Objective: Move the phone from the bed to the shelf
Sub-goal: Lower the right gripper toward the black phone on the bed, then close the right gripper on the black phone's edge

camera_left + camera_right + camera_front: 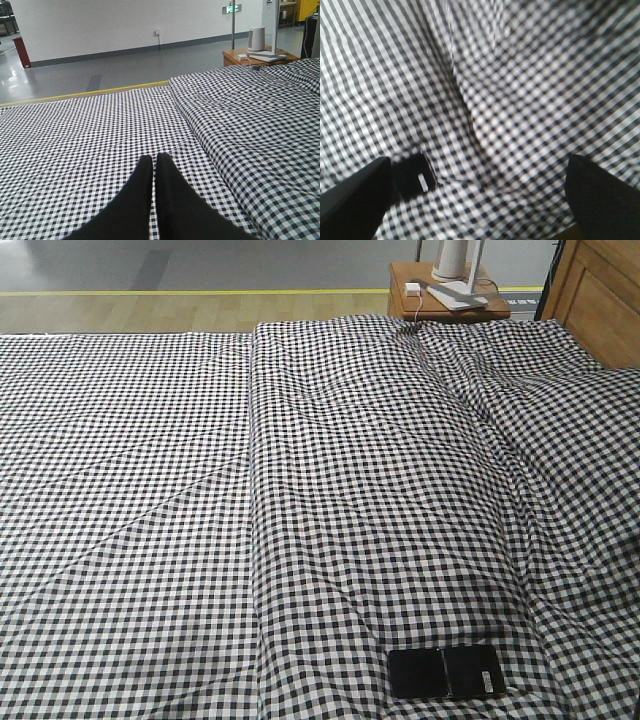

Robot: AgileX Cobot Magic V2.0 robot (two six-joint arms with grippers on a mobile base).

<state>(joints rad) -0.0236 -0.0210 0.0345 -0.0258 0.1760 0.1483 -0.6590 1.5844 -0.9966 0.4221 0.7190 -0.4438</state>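
The phone [446, 672], a glossy black slab with a crease and a small white sticker, lies flat on the checked bed [200, 490] near its front edge, right of centre. In the blurred right wrist view one end of the phone [412, 177] shows beside the left finger. My right gripper [482, 187] hovers over the cloth, open wide, with nothing between its fingers. My left gripper [154, 159] points nearly level, fingers together, holding nothing. The shelf is out of view.
A brown bedside table [410, 302] with a white lamp base [455, 275] and a charger stands beyond the bed's far edge. The wooden headboard [600, 300] rises at the far right. A raised fold [255, 490] runs down the bedcover's middle.
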